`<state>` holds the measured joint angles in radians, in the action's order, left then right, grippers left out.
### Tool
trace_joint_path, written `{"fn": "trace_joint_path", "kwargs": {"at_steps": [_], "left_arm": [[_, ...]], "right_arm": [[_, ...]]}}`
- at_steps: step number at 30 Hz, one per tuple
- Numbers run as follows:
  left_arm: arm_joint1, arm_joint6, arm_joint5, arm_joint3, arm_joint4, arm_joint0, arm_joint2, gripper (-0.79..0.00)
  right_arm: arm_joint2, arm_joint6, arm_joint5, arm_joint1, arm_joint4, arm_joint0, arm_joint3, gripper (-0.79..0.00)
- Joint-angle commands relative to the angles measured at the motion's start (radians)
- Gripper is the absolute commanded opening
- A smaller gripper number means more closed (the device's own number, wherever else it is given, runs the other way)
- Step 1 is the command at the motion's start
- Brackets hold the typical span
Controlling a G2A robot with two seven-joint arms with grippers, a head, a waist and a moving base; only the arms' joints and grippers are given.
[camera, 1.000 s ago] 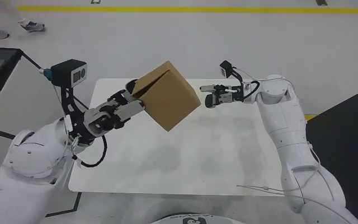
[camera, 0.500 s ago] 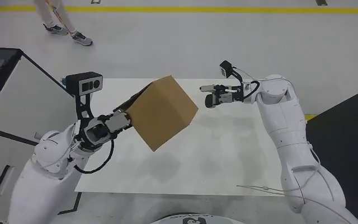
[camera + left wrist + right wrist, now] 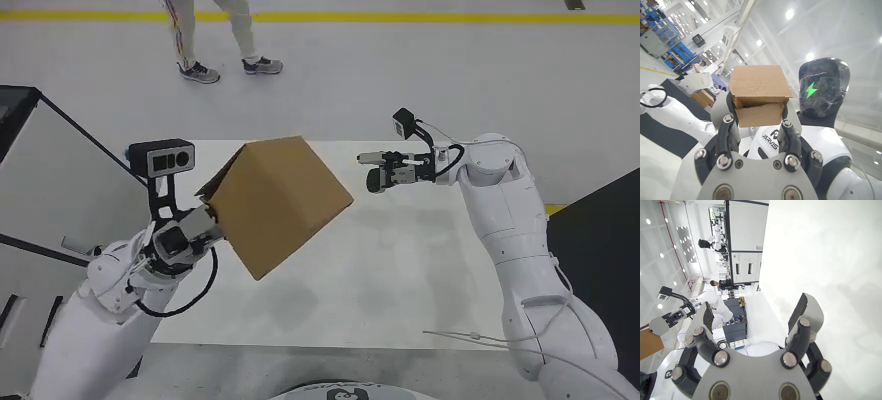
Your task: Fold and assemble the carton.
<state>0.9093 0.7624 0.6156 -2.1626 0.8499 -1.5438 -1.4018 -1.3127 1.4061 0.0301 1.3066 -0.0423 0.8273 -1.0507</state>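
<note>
1. Carton (image 3: 283, 198): held in the air over the left half of the worktop (image 3: 420, 275) and tipped onto one corner, touching nothing below it.
2. Progress (my judgement): the body is squared up into a box, so the erecting looks done. In the left wrist view the end nearest the jaws has its flaps turned in, with a dark gap between them. That end is probably not fully closed. The far end is hidden, so its flaps cannot be assessed. Closing the ends is what remains.
3. Left jaws: clamped on the carton's left end, one pad on each side of the folded flap, carrying its whole weight.
4. Right jaws: spread wide and holding nothing. They sit low over the worktop, well below the carton and not touching it.
</note>
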Motion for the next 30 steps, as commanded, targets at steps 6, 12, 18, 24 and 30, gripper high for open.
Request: {"fn": "trace_joint_path", "kwargs": {"at_steps": [6,12,18,24,30], "left_arm": [[0.010,0.048,0.006,0.028,0.055,0.013,0.010,-0.785],[0.018,0.064,0.003,0.040,0.056,0.014,0.011,-0.785],[0.024,-0.033,-0.050,0.053,-0.091,0.016,-0.034,-0.785],[0.025,-0.210,-0.205,0.006,-0.379,-0.001,-0.095,-0.785],[0.027,-0.236,-0.209,-0.004,-0.417,-0.005,-0.102,-0.785]], "right_arm": [[0.000,0.000,0.000,0.000,0.000,0.000,0.000,0.000],[0.000,0.000,0.000,0.000,0.000,0.000,0.000,0.000],[0.000,0.000,0.000,0.000,0.000,0.000,0.000,0.000],[0.000,0.000,0.000,0.000,0.000,0.000,0.000,0.000],[0.000,0.000,0.000,0.000,0.000,0.000,0.000,0.000]]}}
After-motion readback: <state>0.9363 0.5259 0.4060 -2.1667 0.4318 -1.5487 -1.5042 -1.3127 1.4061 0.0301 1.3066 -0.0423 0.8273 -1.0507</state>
